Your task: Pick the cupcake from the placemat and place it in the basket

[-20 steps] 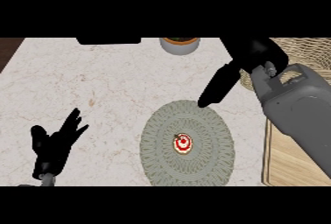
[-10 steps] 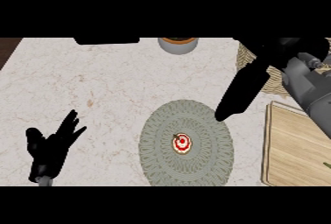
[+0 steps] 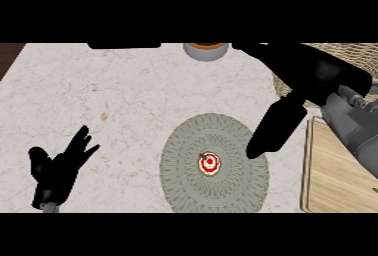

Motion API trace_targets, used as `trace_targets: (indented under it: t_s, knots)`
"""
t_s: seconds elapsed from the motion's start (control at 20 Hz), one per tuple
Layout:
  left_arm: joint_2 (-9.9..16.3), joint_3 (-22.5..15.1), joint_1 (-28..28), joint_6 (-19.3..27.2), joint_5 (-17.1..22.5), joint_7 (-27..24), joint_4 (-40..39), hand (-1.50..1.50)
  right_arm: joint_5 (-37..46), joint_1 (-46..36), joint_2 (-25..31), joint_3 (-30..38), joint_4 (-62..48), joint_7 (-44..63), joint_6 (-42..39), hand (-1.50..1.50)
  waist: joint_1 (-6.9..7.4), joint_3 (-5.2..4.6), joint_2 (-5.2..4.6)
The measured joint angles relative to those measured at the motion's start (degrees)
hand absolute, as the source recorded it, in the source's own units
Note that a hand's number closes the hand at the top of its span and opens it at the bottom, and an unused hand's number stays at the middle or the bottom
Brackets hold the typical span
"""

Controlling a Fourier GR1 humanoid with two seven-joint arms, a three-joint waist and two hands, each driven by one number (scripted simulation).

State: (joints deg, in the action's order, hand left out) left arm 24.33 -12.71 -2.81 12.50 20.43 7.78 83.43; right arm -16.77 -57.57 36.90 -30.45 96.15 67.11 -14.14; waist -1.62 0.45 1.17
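Reaching is the step we judge: right hand [image 3: 284,117], fingers straight, probably above the placemat [image 3: 181,167], must next close round the cupcake [image 3: 210,163] at lower centre.

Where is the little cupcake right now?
In the head view the cupcake sits in the middle of the round placemat, low and centre on the counter, just left of the right hand's fingertips.

Kitchen: marble counter [image 3: 125,95], placemat [image 3: 214,197], cutting board [image 3: 336,180].

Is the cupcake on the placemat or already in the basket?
On the placemat: the small red-and-white cupcake sits at the middle of the round grey-green woven placemat, no robot hand touching it.
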Motion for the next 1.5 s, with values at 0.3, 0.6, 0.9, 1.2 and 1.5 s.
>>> trace_targets:
  t_s: [0.3, 0.6, 0.9, 1.2, 1.5]
  knots:
    - [-0.4, 0.0, 0.1, -0.7, -0.3, -0.8, -0.5, 0.00, 4.7, 2.9, -2.7, -4.9, 1.1, 0.2, 4.2, -1.50, 0.61, 0.07, -0.23]
    - [-0.6, 0.0, 0.0, -0.1, -1.0, 0.0, -0.2, 0.00, 8.1, 7.5, -3.6, -9.6, 1.1, -0.8, 6.3, -1.50, 0.64, 0.23, -0.30]
    - [-0.4, 0.3, -0.2, -1.5, -0.6, -0.2, 0.2, 0.00, 11.8, 10.4, -6.1, -12.4, 0.7, -1.3, 8.8, -1.50, 1.00, 0.15, -0.37]
    - [-0.9, 0.6, -0.4, -1.0, -1.2, -0.1, 0.1, 0.00, 14.8, 13.5, -6.5, -13.4, 0.6, -2.3, 10.2, -1.50, 1.00, 0.28, -0.38]
    - [-0.8, 0.8, -0.1, -0.7, -1.8, 1.8, 0.7, 0.00, 18.8, 16.0, -8.6, -14.3, -0.6, -2.9, 11.8, -1.50, 1.19, 0.28, -0.46]
